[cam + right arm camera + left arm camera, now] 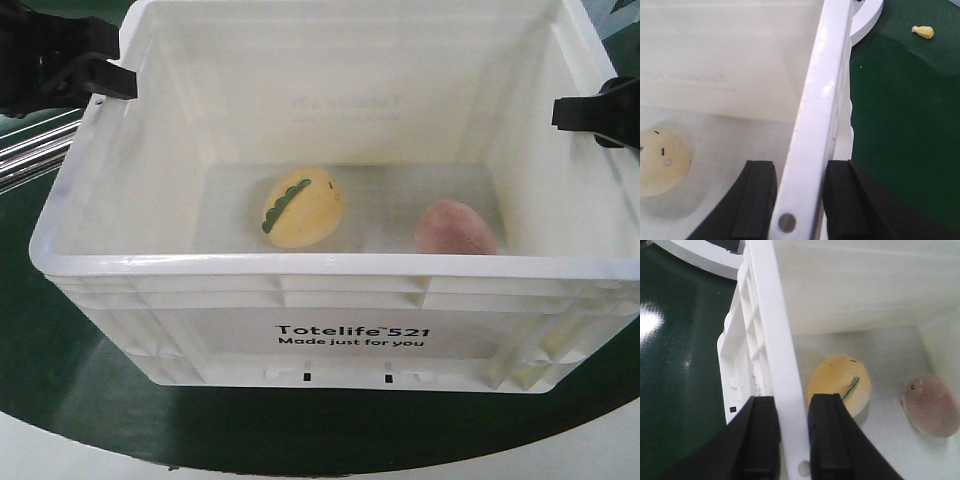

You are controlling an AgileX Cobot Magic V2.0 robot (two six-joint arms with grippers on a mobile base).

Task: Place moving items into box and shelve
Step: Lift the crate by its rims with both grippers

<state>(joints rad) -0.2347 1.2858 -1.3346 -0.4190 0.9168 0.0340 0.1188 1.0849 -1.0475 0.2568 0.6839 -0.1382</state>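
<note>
Green tabletop [60,395], tools [792,437] [800,197] gripping box [200,345] rim

**Large white rectangular plastic crate with ribbed rim** [350,340]: stands on the dark green tabletop [60,330], its printed long side nearest the front camera.

**Inside, on the crate floor:**
- Pale yellow egg-shaped object with a green scalloped stripe [303,207], left of centre.
- Dull reddish-brown egg-shaped object [455,228], to its right and close to the near wall. The two lie apart.

**Black left gripper** [792,440]: astride the crate's left wall, one finger inside and one outside.

**Black right gripper** [800,200]: astride the right wall in the same way. Each one presses its wall.

**Outside the crate:**
- Round white tub [867,20], beyond the right wall, close to a crate corner.
- Small yellow piece [922,32], on the tabletop past the tub and apart from it.
- Metal rails [30,150], left of the crate.
</note>
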